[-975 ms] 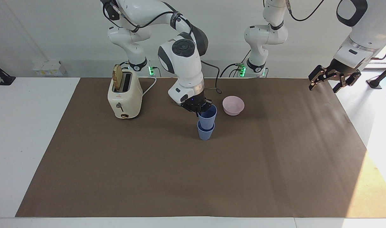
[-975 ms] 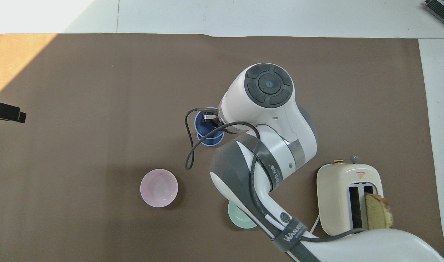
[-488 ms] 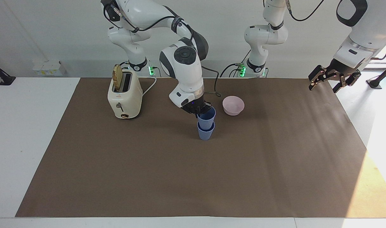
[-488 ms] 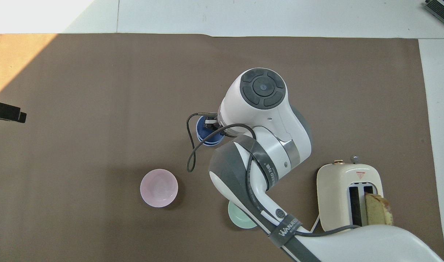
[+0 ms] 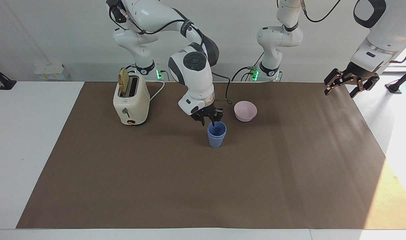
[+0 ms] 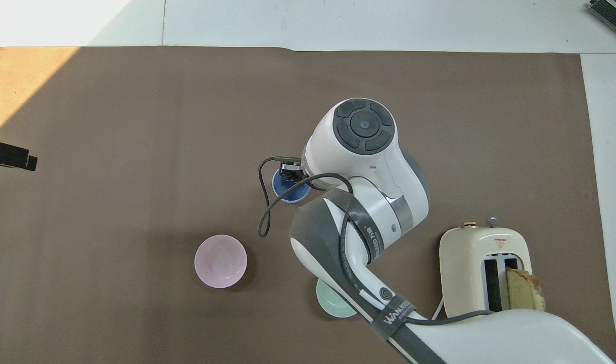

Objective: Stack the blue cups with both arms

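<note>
over the nested blue cups mid-worktop, the right hand is hanging with fingers parted, one fingertip dipping inside the rim, gripping nothing; the left hand is waiting open.

A grey strap wrapping the right arm is showing the white word "WANLEECO", partly covered in the overhead view. A second strap higher on that arm is carrying white lettering too small to read. The toaster is bearing a red triangular sign.
</note>
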{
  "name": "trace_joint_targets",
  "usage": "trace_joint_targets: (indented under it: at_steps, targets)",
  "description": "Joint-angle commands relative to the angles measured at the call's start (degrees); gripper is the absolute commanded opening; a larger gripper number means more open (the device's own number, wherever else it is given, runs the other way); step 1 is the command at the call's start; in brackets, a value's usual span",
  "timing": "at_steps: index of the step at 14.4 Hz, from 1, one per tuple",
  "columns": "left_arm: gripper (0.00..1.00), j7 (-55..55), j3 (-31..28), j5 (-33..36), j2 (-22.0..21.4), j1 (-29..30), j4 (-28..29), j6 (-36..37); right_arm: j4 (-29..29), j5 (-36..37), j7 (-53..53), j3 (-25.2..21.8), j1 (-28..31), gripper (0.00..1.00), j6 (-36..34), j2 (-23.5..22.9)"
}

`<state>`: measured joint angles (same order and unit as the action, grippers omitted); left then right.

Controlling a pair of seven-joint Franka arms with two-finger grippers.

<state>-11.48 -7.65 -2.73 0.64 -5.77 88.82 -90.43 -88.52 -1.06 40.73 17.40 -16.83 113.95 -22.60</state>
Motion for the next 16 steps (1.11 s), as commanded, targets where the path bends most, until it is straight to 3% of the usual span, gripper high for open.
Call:
trace_joint_targets:
  at_steps: [1,4,9,16]
  targets:
    - [1.0,-0.56,0.0,1.06,-0.28,-0.2,-0.31,0.51,1.06,0.97,0.67,0.09,1.0,1.0,0.22,0.27]
    - [1.0,-0.65,0.0,1.06,-0.28,-0.2,-0.4,0.51,3.87,2.11,-5.28,-0.52,5.04,1.0,-6.35,3.43]
    - [1.0,-0.74,0.0,1.06,-0.28,-0.2,-0.4,1.13,10.9,16.26,-30.85,-0.52,8.9,1.0,-21.03,6.33]
    - [1.0,-0.39,0.17,1.06,-0.28,-0.29,-0.48,1.22,11.7,9.68,-41.26,-0.61,22.79,1.0,-31.85,11.16]
